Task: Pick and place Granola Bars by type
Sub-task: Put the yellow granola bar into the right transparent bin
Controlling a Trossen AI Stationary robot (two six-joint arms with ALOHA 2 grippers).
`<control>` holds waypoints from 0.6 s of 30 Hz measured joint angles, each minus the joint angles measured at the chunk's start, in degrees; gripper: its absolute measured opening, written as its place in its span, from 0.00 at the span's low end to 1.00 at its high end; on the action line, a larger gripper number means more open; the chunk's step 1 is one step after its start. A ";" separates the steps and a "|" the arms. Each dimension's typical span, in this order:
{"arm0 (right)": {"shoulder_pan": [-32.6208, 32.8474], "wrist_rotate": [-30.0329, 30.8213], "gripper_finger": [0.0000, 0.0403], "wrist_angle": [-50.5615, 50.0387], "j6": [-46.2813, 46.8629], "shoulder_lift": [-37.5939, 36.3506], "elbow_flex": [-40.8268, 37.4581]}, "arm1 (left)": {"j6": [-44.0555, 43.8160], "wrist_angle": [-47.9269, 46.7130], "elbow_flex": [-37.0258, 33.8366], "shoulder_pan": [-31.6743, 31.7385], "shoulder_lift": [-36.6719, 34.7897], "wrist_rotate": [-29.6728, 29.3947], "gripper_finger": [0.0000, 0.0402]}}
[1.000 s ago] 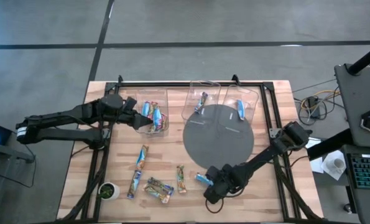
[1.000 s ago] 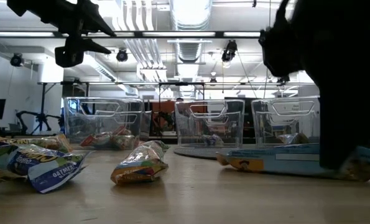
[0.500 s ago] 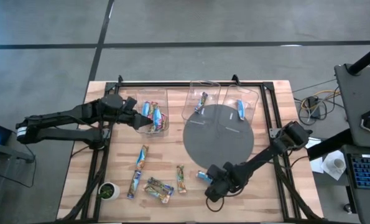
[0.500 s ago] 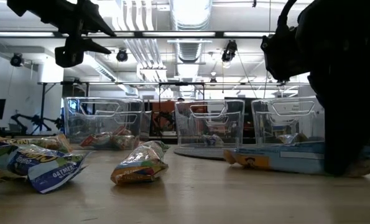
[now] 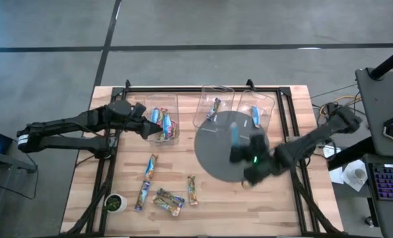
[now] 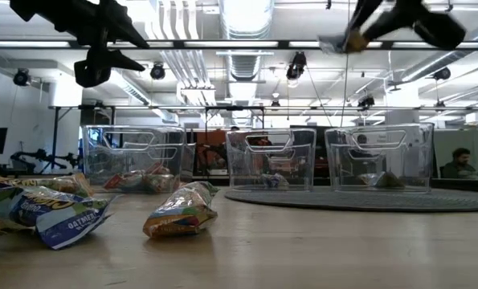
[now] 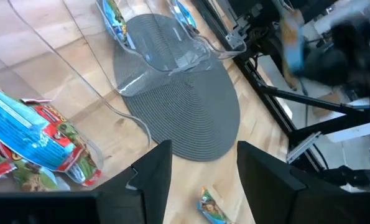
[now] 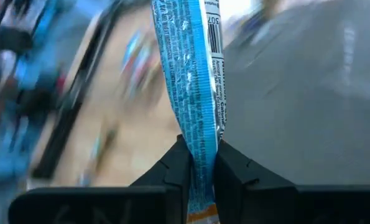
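Above round grey mat [image 5: 216, 158], light blue bar [image 5: 234, 134] now lifted off table, clamped in closed right gripper [image 5: 238, 153]; transfer toward bins begun; left gripper [image 5: 145, 125] open, empty, over left bin [image 5: 175, 109].

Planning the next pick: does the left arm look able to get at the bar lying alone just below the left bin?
Probably yes. The left tool is open and empty at the left bin, and the bar lies on bare wood nearby with nothing over it.

We see the right gripper [image 5: 239, 153] only as a motion smear above the round mat [image 5: 213, 158]; its light blue bar [image 8: 194, 93] shows as a blurred upright strip.
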 joint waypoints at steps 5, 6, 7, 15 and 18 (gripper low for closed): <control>-14.18 -4.92 0.12 -1.72 -1.53 -6.66 -5.96 | 1.63 -0.01 0.00 0.00 0.31 -0.42 0.41; -17.73 -6.47 0.12 -1.52 -2.21 -7.61 -7.05 | 1.87 -0.02 0.00 -0.01 0.43 -0.42 0.41; -21.10 -8.23 0.13 -1.56 -3.19 -8.12 -8.13 | 2.18 -0.03 0.00 -0.02 0.59 -0.42 0.41; -39.06 -26.94 0.24 -2.01 -11.02 -8.57 -13.31 | 4.78 -0.05 0.00 0.00 1.06 -0.42 0.41; -39.57 -27.93 0.31 -1.97 -12.74 -8.64 -12.71 | 4.87 -0.07 0.00 -0.01 1.10 -0.42 0.41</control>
